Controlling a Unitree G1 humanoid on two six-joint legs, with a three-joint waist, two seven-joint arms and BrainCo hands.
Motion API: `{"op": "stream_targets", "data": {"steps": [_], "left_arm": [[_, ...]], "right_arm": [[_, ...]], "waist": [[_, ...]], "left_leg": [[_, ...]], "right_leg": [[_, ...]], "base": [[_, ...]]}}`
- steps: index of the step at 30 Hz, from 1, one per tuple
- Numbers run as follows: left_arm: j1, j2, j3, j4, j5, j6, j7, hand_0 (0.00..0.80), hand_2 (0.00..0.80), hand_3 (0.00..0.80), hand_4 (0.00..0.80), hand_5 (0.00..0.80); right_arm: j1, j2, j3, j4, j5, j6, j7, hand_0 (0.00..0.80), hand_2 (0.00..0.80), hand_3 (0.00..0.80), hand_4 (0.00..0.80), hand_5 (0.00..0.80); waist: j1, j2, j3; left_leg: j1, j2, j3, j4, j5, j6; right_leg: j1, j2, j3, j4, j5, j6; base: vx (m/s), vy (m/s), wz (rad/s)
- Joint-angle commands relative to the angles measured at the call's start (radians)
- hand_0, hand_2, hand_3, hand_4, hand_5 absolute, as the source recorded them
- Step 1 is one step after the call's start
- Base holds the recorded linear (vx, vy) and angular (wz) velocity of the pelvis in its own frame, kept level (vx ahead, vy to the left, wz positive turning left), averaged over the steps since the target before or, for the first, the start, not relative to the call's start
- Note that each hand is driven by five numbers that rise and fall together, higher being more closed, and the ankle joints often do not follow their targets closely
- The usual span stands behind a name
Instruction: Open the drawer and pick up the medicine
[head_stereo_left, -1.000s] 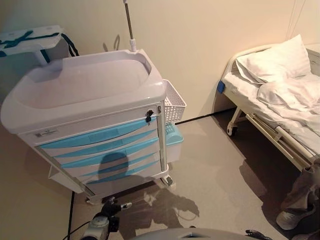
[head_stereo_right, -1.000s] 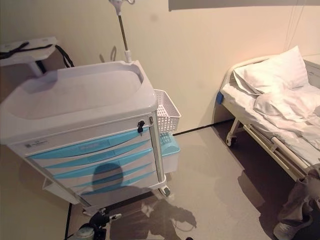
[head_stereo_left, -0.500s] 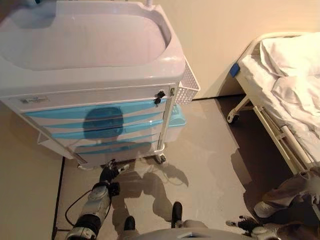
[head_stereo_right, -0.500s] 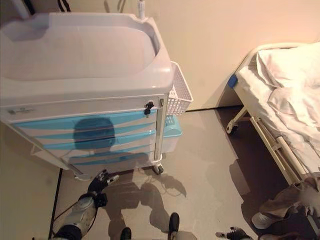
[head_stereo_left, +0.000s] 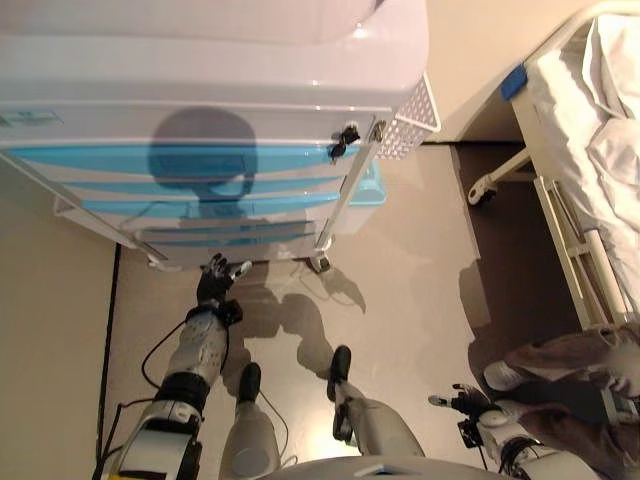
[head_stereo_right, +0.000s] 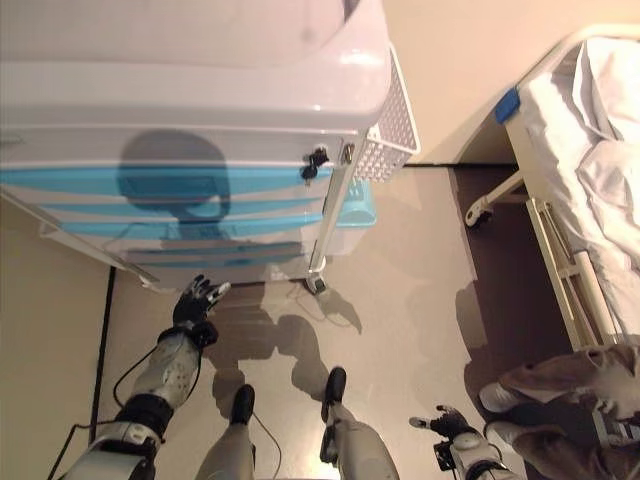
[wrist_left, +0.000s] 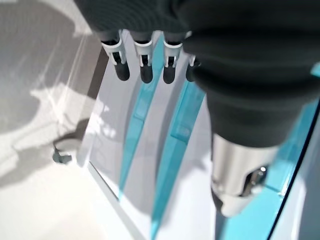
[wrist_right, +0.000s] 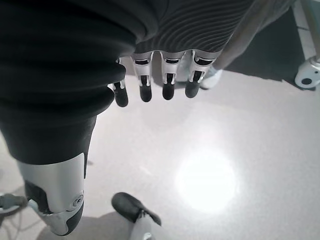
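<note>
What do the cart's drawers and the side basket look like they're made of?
The drawers look like glossy moulded plastic, white with light blue handle strips: smooth faces that catch a sheen. The basket on the cart looks like white plastic lattice, with a regular grid of holes, though coated wire cannot be ruled out.

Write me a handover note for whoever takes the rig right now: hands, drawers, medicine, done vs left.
Left hand: open, holding nothing, raised toward the foot of the medical cart, close to the lowest of the blue-fronted drawers but not touching.
Right hand: open, empty, hanging low at the robot's right side over the floor, near a person's shoe beside the bed.
Drawers: all shut.
Medicine: not visible in any view.
Done: the robot stands in front of the cart.
Left: grasp a drawer handle, pull the drawer open, find the medicine and pick it up.
</note>
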Motion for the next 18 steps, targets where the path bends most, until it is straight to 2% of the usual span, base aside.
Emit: {"op": "stream_targets", "data": {"steps": [1,18], "left_arm": [[-0.062,0.018,0.024,-0.045,-0.052,-0.076,0.015,0.0,0.0,0.0,0.0,0.0],[-0.17,0.036,0.063,-0.085,-0.196,-0.129,0.005,0.0,0.0,0.0,0.0,0.0]], "right_arm": [[0.009,-0.007,0.062,-0.024,0.04,-0.016,-0.026,0.0,0.0,0.0,0.0,0.0],[-0.004,0.009,0.09,-0.034,0.055,-0.027,-0.022,0.0,0.0,0.0,0.0,0.0]], "waist": [[-0.016,-0.023,-0.034],[-0.025,-0.062,-0.018]], "left_leg": [[-0.113,-0.044,-0.014,0.061,0.013,0.056],[-0.143,-0.036,-0.028,0.054,0.018,0.053]], "right_leg": [[-0.031,-0.036,0.022,0.138,-0.101,0.084],[-0.07,-0.028,0.014,0.15,-0.105,0.083]], "base": [[0.0,0.0,0.0],[-0.003,-0.003,0.02]]}}
